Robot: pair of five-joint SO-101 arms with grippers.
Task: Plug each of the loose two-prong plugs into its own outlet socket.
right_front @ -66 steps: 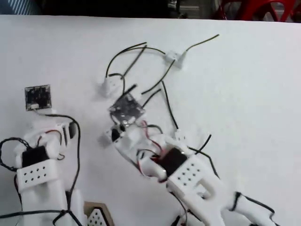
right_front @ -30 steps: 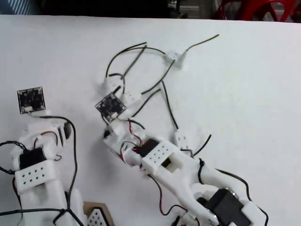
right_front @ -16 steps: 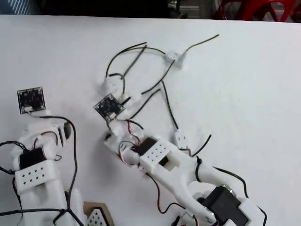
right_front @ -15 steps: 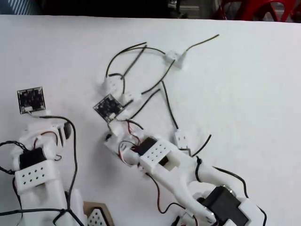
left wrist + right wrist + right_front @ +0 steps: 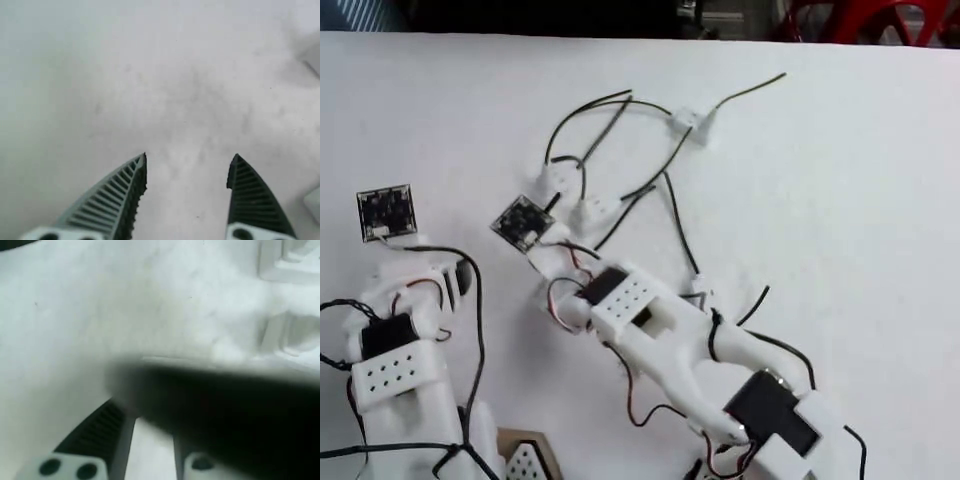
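Two black square camera boards are mounted on my grippers. One board (image 5: 387,212) sits at the left, on my left gripper (image 5: 417,260), which is open with bare table between its fingers (image 5: 125,195). My right gripper (image 5: 546,256) carries the second board (image 5: 523,222) on top; something dark and blurred crosses the right wrist view. White two-prong plugs on black wires lie nearby: one (image 5: 558,180) just beyond the second board, one (image 5: 592,210) to its right, one (image 5: 687,120) farther back, one (image 5: 700,290) beside the right arm.
Black wires loop across the table's middle around the plugs. A cardboard piece (image 5: 525,455) shows at the near edge between the arms. The table's far edge meets dark clutter. Two white plug bodies (image 5: 292,300) lie close ahead of the right gripper.
My right arm has stretched forward and to the left, carrying its camera board leftward, away from the nearest plugs. The left board shifted slightly left early on; the left arm has since held still.
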